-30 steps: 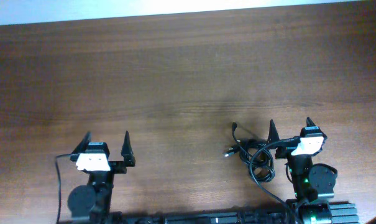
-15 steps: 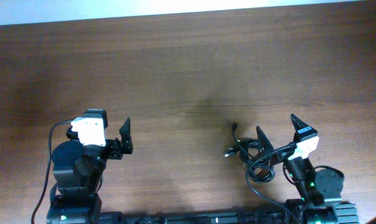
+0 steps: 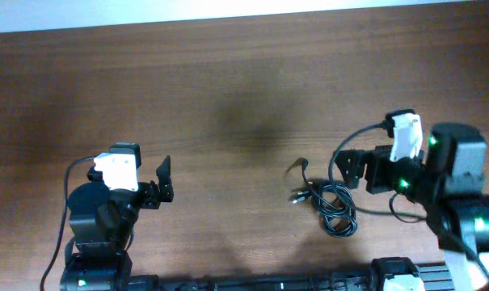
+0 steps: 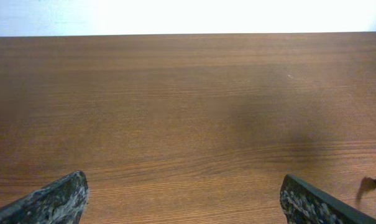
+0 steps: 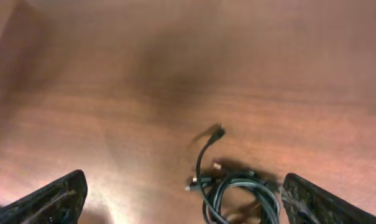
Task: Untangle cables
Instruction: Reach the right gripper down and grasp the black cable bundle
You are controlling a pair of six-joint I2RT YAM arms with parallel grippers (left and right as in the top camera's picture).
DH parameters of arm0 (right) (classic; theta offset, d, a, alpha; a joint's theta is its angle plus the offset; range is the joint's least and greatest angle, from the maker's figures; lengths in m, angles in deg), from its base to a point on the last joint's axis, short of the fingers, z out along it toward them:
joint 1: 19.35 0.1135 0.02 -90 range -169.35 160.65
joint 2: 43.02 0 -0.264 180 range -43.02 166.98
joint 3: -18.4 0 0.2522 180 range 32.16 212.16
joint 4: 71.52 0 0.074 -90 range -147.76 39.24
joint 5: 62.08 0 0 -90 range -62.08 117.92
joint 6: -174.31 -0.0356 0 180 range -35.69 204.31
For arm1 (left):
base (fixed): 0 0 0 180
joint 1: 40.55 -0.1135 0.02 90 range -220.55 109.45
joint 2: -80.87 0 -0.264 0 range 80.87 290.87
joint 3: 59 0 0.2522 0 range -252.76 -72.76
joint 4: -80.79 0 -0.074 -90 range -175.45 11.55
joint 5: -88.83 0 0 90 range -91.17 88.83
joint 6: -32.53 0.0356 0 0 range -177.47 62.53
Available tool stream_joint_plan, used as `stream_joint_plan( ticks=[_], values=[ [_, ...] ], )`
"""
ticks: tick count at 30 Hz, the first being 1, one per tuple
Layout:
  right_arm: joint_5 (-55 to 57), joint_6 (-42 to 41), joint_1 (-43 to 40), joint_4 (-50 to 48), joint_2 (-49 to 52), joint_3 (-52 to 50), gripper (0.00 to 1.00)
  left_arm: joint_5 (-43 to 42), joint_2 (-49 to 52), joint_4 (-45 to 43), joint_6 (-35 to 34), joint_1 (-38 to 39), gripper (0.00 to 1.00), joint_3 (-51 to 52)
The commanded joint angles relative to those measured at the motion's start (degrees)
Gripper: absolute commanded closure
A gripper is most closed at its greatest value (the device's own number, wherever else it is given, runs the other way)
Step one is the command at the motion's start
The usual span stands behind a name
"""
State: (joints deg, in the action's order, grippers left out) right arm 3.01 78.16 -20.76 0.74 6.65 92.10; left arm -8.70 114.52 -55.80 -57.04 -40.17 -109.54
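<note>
Cables [image 3: 335, 208] lay in the overhead view as one coiled tangle where they had been, but the right gripper [image 3: 347, 170] had lifted off them and hung just beside, while the left gripper [image 3: 143, 174], well apart from the right gripper, had tilted and risen slightly. The left wrist view showed spread fingers [image 4: 57, 199] over bare table [image 4: 175, 93]. The right wrist view showed the tangle untouched, near that gripper's parted, empty fingers [image 5: 51, 199], so untangling had likely not begun.
</note>
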Motion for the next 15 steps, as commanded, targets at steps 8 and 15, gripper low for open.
stream_joint_plan(
  ticks=[8, 15],
  values=[
    [-3.06, -7.02, -0.04, 10.82, 27.56, -0.87, 0.06, -0.61, -0.11, -0.02, 0.92, -0.28, 0.01, -0.85],
    [-2.69, -6.84, 7.85, 7.52, 30.53, -3.23, 0.06, -0.61, -0.11, -0.02, 0.92, -0.28, 0.01, -0.85]
  ],
)
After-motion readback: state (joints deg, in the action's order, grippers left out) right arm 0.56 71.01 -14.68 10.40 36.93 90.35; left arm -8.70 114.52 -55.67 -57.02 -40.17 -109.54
